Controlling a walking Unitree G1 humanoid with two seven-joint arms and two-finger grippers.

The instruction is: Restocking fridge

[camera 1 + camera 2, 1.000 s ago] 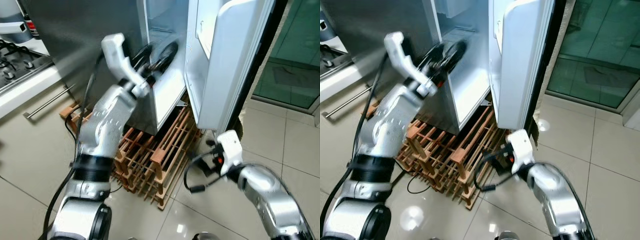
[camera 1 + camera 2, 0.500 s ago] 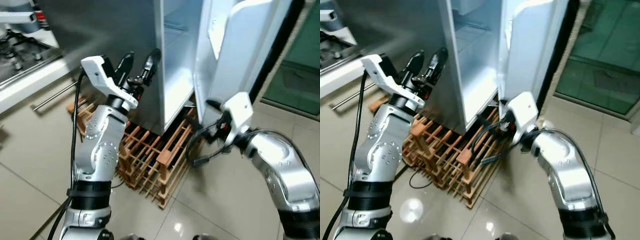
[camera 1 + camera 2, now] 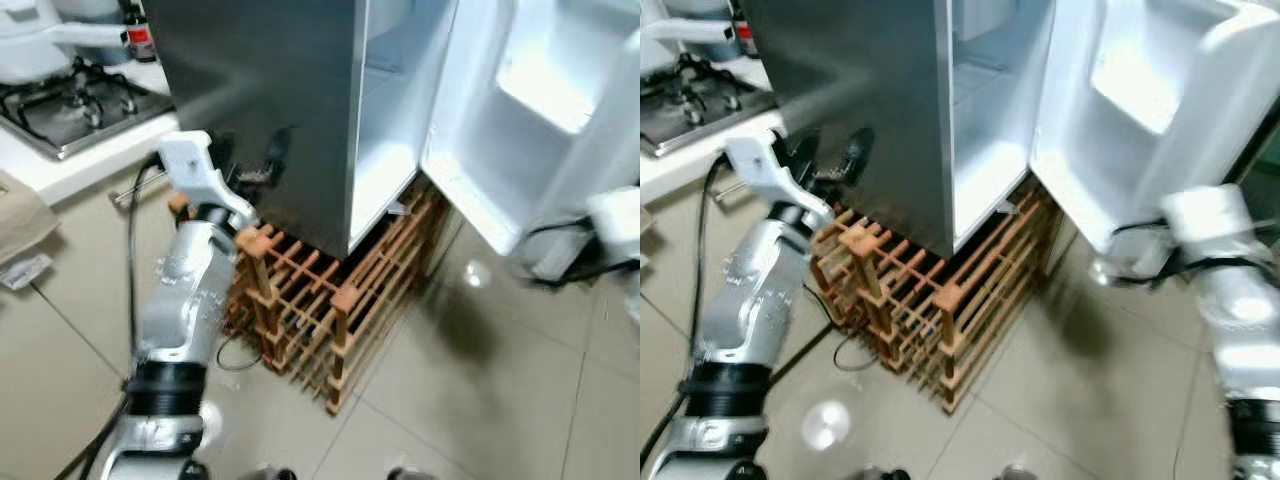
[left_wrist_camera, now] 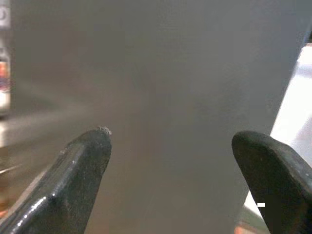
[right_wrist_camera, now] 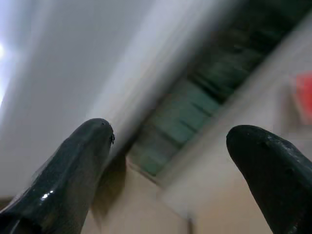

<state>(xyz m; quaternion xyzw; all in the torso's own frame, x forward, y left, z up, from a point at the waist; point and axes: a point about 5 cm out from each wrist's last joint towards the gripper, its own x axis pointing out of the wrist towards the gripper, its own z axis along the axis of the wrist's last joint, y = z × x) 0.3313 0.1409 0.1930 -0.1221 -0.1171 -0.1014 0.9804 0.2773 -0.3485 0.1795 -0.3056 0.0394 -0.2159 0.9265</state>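
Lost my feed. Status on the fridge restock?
Left gripper jaws open, empty, facing fridge side. Right gripper jaws open, empty, by the open door. Wooden rack on floor under fridge front.

The two head views look forward and down from above at the same scene: the open fridge [image 3: 300, 110], its door [image 3: 1160, 110], the wooden rack [image 3: 330, 300] at the fridge's base and the tiled floor [image 3: 1060, 400]. The left wrist view faces the fridge's grey side close up. The right wrist view, blurred, looks roughly level past the door's edge.
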